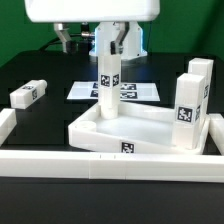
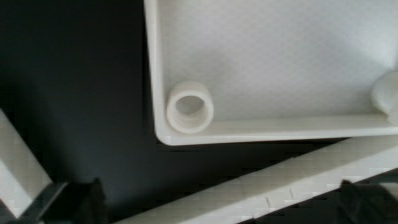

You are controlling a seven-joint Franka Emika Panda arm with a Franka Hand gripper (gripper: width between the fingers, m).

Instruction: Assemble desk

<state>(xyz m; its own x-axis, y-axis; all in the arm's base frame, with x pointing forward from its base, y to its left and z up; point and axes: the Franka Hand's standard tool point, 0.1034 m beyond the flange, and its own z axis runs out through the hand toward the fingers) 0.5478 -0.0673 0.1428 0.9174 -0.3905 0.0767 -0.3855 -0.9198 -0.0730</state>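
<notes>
Tabletop (image 1: 150,128), we see, lies low and centre in the exterior frame against the border wall (image 1: 60,163), three leg blocks (image 1: 108,85) upright in it. A fourth leg block (image 1: 27,94) lies at mid-left, and the marker board (image 1: 85,90) sits behind. Our gripper (image 1: 112,40), at upper centre, stands open and empty above the nearest upright.

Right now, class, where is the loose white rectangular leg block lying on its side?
The loose white leg block lies on the black table at the exterior view's left, apart from the tabletop.
</notes>
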